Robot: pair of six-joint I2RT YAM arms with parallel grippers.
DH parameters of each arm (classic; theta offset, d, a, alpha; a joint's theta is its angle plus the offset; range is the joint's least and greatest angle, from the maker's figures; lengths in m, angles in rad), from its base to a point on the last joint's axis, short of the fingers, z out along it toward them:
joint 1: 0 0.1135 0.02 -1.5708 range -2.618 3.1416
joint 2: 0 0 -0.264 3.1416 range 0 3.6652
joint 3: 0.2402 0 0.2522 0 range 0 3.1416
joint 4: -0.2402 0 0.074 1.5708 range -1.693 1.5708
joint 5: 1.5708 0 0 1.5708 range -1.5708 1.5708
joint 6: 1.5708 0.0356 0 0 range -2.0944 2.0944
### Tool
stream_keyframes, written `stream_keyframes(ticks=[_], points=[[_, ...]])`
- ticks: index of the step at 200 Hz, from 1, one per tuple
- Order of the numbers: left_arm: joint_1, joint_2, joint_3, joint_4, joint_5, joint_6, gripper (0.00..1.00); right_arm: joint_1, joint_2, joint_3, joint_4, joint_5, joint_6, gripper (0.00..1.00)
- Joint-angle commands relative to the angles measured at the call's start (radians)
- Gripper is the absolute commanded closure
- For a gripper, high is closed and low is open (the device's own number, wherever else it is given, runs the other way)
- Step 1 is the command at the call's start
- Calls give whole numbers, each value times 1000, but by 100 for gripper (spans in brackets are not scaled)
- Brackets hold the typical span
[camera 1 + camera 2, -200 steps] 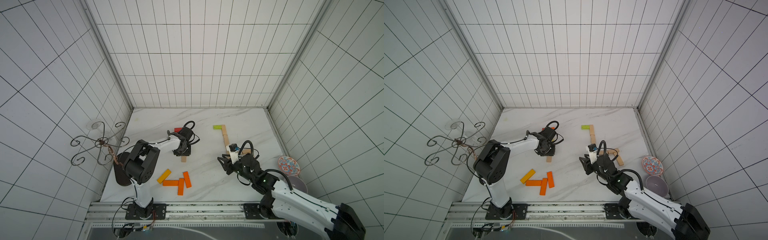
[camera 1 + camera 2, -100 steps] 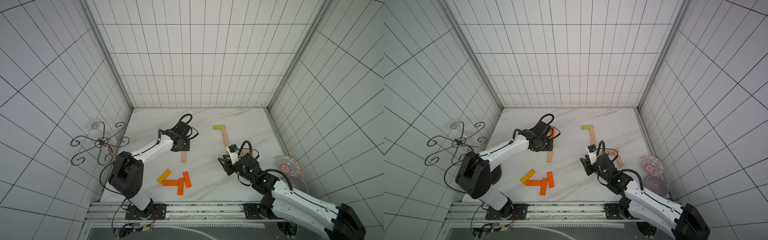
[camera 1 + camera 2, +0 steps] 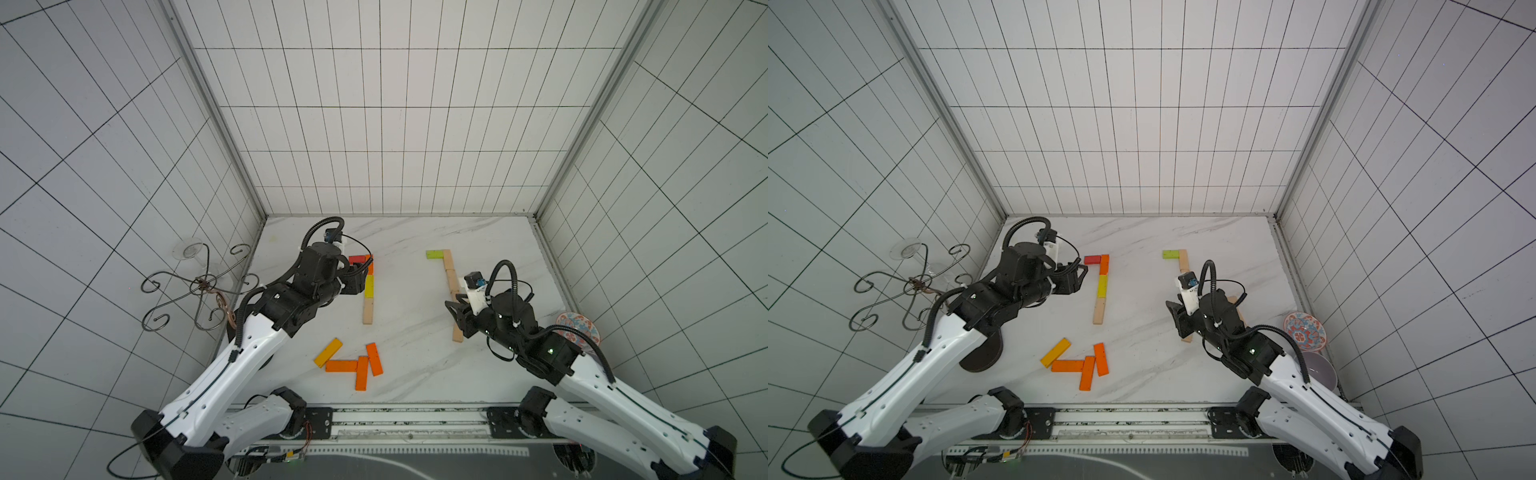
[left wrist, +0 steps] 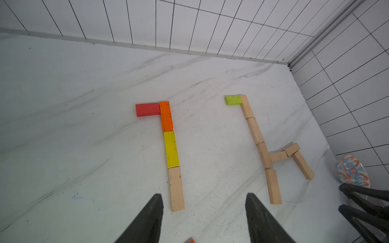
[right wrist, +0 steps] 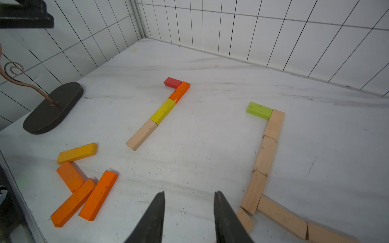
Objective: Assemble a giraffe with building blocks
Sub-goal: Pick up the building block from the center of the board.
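In a top view the right arm [image 3: 519, 326] covers where the plain wooden blocks [image 3: 449, 266] branch, and part of the patterned bowl [image 3: 579, 326]. The left hand [image 3: 360, 275] hides part of the red block [image 3: 356, 259]. An orange block [image 4: 190, 241] is cut off by the left wrist view's edge; only a corner shows, so its length is unclear.

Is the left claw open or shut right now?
Open. In the left wrist view, the left claw has its jaws standing well apart above the table, with nothing pinched between them.
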Motion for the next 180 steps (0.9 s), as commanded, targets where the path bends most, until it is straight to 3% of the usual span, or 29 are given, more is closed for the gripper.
stream_keyframes(ticks=[1, 30, 72, 129, 180], points=[[5, -59, -36, 46, 10, 15, 37, -9, 32, 169, -115, -16, -20, 60], [12, -145, -89, 22, 9, 11, 36, 7, 116, 224, -189, -50, -36, 60], [27, -274, -175, -29, -13, -14, 33, 161, 307, 261, -264, -33, -31, 63], [33, -387, -231, -90, -53, -40, 31, 371, 564, 272, -184, -20, 17, 61], [36, -459, -237, -117, -90, -54, 28, 435, 758, 362, -136, -16, 64, 56]])
